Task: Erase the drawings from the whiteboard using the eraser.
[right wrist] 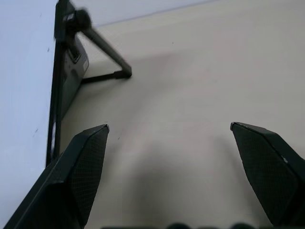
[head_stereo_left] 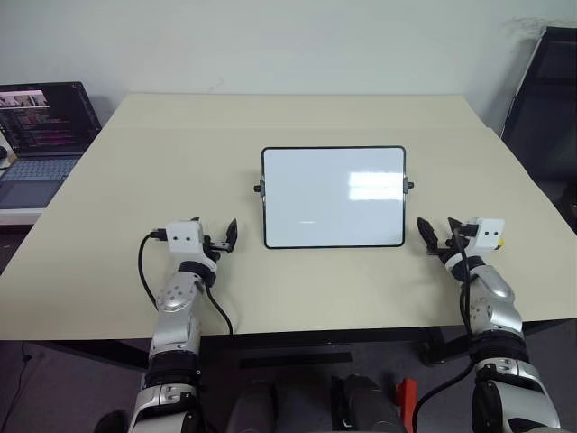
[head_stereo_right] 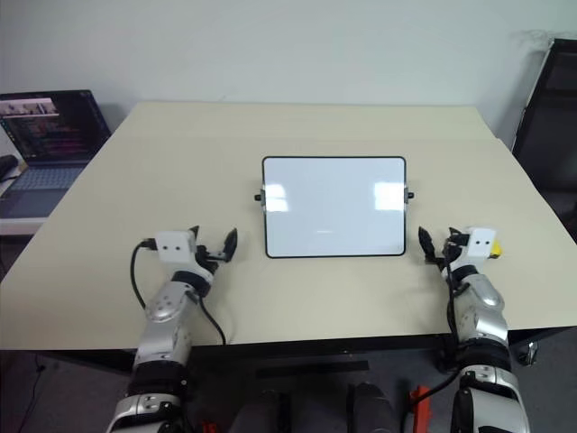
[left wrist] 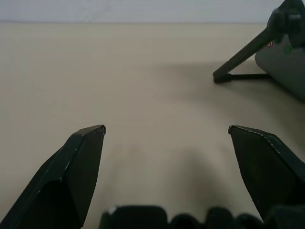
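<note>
The whiteboard (head_stereo_left: 334, 197) stands propped on its stand in the middle of the beige table (head_stereo_left: 270, 117). Its glossy face reads white with glare, and the drawings are out of view. My left gripper (head_stereo_left: 223, 237) hovers open just left of the board's lower corner, with nothing between its fingers (left wrist: 83, 162). To the right of the board's lower right corner, my right gripper (head_stereo_left: 437, 231) is also open and empty. A sliver of the yellow eraser (head_stereo_right: 496, 247) peeks out on the table just right of my right wrist, mostly hidden behind it.
An open laptop (head_stereo_left: 41, 126) sits on a side desk to the left of the table. A black panel (head_stereo_left: 545, 99) stands at the far right. The board's black stand leg (right wrist: 106, 53) reaches back behind it. The table's front edge runs just under both forearms.
</note>
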Robot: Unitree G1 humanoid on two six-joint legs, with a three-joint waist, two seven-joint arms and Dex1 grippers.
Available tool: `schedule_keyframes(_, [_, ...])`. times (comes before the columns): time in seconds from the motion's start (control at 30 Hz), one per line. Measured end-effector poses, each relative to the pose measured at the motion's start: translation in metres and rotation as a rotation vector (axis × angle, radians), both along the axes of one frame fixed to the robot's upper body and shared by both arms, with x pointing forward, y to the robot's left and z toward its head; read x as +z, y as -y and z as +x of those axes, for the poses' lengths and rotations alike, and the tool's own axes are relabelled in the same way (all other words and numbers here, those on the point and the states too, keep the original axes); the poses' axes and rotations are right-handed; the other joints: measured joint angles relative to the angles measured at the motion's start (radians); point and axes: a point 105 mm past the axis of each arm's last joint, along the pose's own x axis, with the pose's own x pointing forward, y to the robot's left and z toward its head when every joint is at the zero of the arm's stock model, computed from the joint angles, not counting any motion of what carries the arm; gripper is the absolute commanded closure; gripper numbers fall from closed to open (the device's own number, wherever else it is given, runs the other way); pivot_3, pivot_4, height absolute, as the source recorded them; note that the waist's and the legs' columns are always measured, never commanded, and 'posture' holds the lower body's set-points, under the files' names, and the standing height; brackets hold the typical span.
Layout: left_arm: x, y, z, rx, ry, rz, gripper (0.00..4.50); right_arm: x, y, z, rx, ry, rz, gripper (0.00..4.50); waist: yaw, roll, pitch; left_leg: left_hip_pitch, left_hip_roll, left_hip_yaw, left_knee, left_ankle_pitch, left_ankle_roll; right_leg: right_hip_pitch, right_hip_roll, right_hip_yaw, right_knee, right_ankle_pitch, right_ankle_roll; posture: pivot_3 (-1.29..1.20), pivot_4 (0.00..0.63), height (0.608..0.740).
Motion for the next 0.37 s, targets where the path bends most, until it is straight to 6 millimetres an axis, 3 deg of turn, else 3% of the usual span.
schedule_keyframes(0.23, [0.018, -0.009, 0.01, 0.016, 0.056, 0.049, 0.0, 0.003, 0.004, 0.001, -0.069, 0.021, -0.023, 0.02, 0.0, 0.0, 0.0, 0.0, 0.0, 0.0, 0.0, 0.0, 0.0, 0.0, 0.0, 0.0, 0.0, 0.0, 0.0, 0.0, 0.15, 0.74])
schedule_keyframes(0.37, [0.017, -0.009, 0.009, 0.0, 0.063, 0.063, 0.0, 0.006, 0.009, 0.002, -0.079, 0.03, -0.045, 0.02, -0.001, 0.0, 0.0, 0.0, 0.0, 0.0, 0.0, 0.0, 0.0, 0.0, 0.0, 0.0, 0.0, 0.0, 0.0, 0.0, 0.15, 0.74])
